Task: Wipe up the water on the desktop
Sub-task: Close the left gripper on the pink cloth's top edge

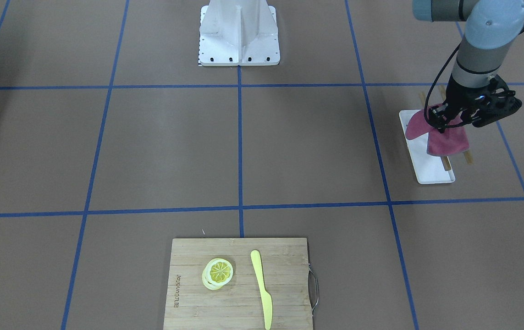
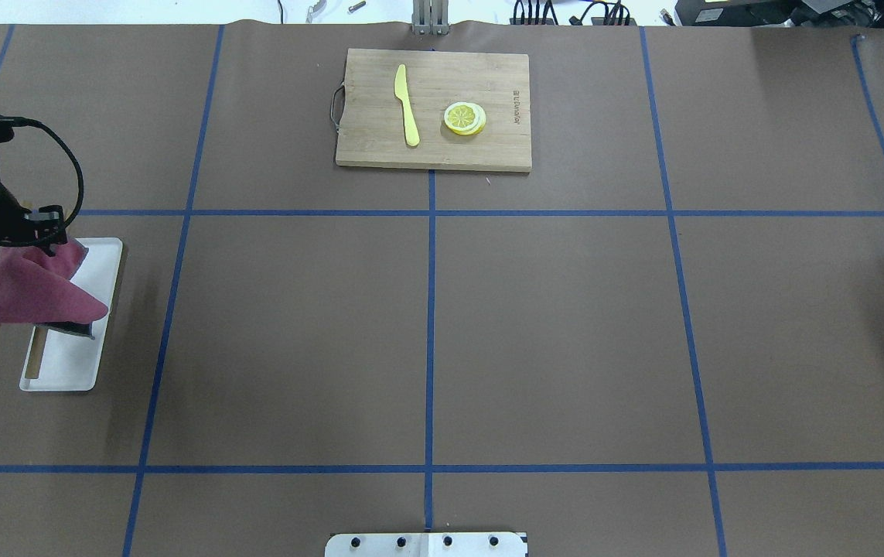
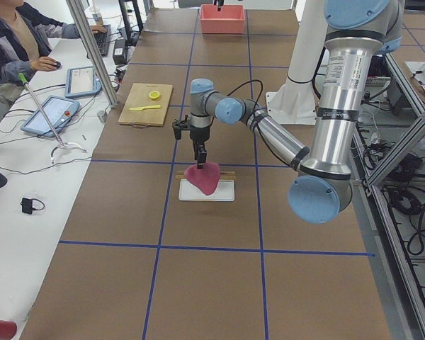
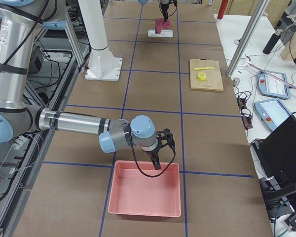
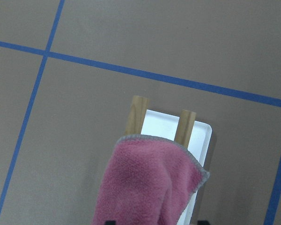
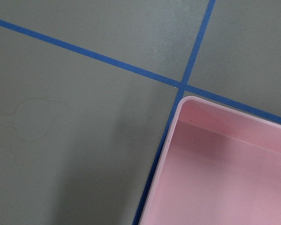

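Note:
The brown desktop (image 2: 565, 333) has blue tape lines. My left gripper (image 1: 445, 121) is part open over a magenta cloth (image 1: 447, 140) hanging just above a white tray (image 1: 431, 172) at the table's left side. The cloth (image 5: 150, 183) fills the lower middle of the left wrist view, over the tray (image 5: 164, 124). My right gripper (image 4: 155, 160) hovers over the near edge of a pink bin (image 4: 143, 195); I cannot tell if it is open or shut. A faint outline of a wet patch (image 6: 33, 119) shows on the desktop in the right wrist view.
Two wooden sticks (image 5: 136, 115) lie under the cloth. A bamboo cutting board (image 2: 434, 108) with a yellow knife (image 2: 407, 104) and lemon slices (image 2: 465, 117) sits at the far middle. The robot's white base (image 1: 239, 32) stands at the near middle edge.

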Robot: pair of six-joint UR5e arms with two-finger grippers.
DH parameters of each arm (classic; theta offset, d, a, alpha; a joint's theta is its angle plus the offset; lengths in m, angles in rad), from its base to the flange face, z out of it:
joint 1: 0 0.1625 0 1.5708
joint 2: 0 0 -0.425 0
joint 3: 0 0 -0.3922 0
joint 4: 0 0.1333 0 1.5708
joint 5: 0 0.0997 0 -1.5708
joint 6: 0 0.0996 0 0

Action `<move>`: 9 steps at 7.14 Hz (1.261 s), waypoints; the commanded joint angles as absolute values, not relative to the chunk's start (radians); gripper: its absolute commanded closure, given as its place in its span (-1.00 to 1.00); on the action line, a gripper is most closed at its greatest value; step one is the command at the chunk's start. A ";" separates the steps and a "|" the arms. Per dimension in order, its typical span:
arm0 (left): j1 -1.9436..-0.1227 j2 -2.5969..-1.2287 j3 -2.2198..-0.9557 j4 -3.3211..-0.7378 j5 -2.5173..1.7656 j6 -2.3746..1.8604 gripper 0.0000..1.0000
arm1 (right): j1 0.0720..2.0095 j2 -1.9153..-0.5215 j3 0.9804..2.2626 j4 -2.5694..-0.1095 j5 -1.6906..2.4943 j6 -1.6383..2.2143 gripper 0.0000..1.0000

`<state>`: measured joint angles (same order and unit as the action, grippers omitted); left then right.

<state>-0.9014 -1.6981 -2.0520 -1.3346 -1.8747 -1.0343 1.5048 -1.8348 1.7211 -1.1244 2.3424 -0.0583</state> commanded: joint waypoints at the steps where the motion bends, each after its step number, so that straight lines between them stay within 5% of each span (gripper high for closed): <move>1: -0.903 -1.694 -2.057 -1.335 -1.850 -1.035 -0.26 | 1.505 -1.833 1.721 -1.124 2.341 -0.058 -1.00; 2: -0.902 -1.694 -2.057 -1.333 -1.850 -1.037 -0.12 | 1.505 -1.833 1.721 -1.124 2.341 -0.057 -1.00; 9: -0.897 -1.694 -2.060 -1.336 -1.861 -1.046 -0.14 | 1.505 -1.833 1.717 -1.124 2.341 -0.058 -1.00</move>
<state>-0.8994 -1.6948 -2.0574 -1.3359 -1.8601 -1.0454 1.5049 -1.8331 1.7188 -1.1244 2.3409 -0.0583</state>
